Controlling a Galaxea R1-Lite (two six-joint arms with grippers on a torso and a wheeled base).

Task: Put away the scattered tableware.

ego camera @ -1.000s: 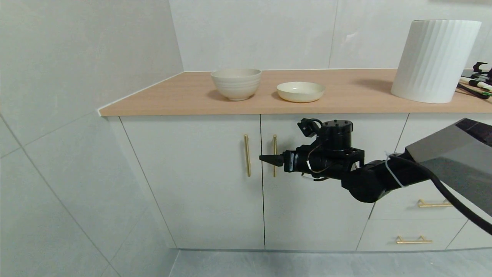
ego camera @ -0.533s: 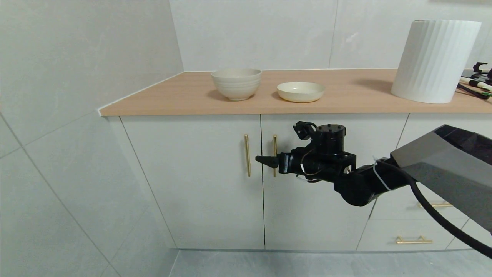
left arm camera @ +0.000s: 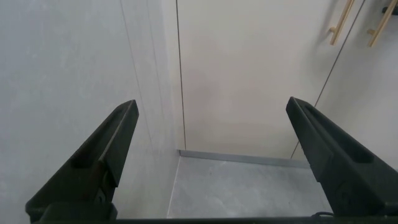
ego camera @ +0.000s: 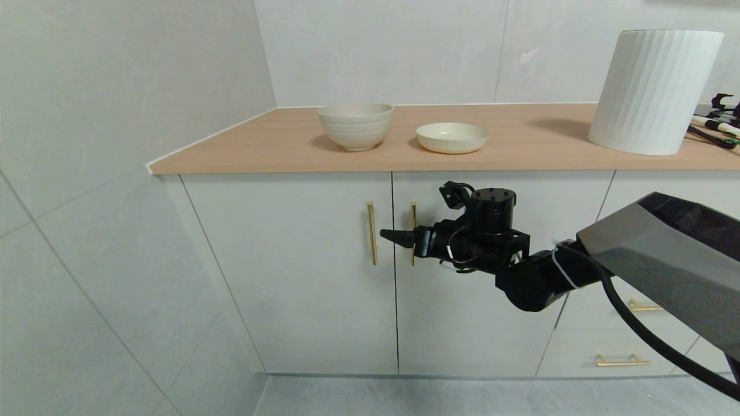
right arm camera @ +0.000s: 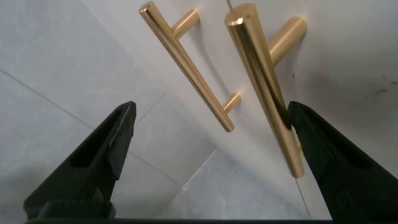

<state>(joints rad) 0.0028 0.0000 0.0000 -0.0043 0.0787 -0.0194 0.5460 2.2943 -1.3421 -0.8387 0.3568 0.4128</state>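
A beige bowl [ego camera: 355, 125] and a shallow cream dish [ego camera: 452, 137] stand side by side on the wooden countertop [ego camera: 260, 150]. Below them is a two-door cabinet with two upright gold handles, the left handle [ego camera: 372, 233] and the right handle [ego camera: 413, 233]. My right gripper [ego camera: 394, 236] is open at the height of the handles, its tip between the two. In the right wrist view the right gripper [right arm camera: 210, 112] has the right handle [right arm camera: 264, 87] between its fingers, close to one finger [right arm camera: 323, 155]. My left gripper [left arm camera: 211, 106] is open and holds nothing, back from the cabinet.
A tall white ribbed container [ego camera: 656, 92] stands at the right of the countertop, with pens [ego camera: 717, 124] beyond it. Drawers with gold pulls [ego camera: 623, 361] lie right of the doors. A tiled wall [ego camera: 115, 202] closes the left side. Grey floor [ego camera: 462, 396] runs below.
My right arm has moved slightly left; its fingertip still sits between the two handles. The bowl and dish have not moved.
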